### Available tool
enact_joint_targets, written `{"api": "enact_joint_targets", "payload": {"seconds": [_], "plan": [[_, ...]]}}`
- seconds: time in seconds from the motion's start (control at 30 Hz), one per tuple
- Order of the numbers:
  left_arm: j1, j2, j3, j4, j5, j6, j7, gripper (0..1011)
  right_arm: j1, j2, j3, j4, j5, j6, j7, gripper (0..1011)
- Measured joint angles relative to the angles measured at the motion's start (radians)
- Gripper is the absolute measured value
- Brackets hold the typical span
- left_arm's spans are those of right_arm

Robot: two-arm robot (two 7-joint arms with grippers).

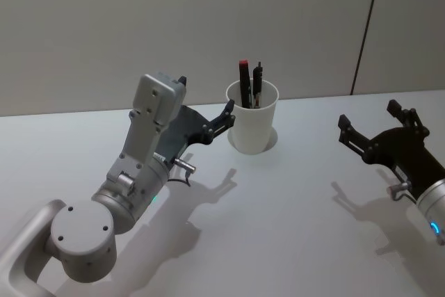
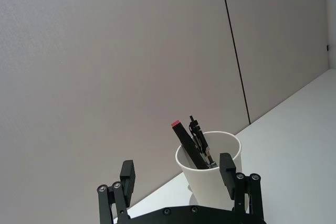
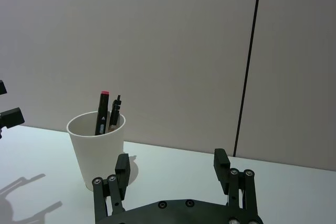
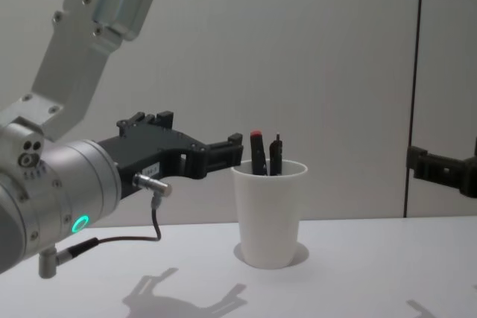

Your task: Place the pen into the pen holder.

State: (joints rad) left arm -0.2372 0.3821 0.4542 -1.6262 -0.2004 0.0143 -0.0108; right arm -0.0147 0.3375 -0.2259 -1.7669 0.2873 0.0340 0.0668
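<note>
Pen [image 1: 245, 83] upright in pen holder [image 1: 252, 127] — red end up.

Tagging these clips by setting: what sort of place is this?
Probably a lab or office test bench: a bare white table, plain grey partition wall, and just a pen holder between two grippers.

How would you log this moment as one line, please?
left gripper: open, beside pen holder | two pens: inside | right gripper: open, apart

Pen holder [image 1: 252, 124] stands upright on the table [image 1: 292, 227], toward the back near the wall. Two pens [image 1: 250, 85] stand inside it, side by side. Left gripper [image 1: 206, 115] just left of its rim; right gripper [image 1: 375, 124] well apart to the right.
</note>
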Motion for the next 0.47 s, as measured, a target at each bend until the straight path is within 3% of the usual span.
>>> {"api": "enact_joint_targets", "payload": {"seconds": [0.47], "plan": [[0.000,0.000,0.000,0.000,0.000,0.000,0.000,1001,0.000,0.000,0.000,0.000,0.000,0.000,0.000,1001]]}}
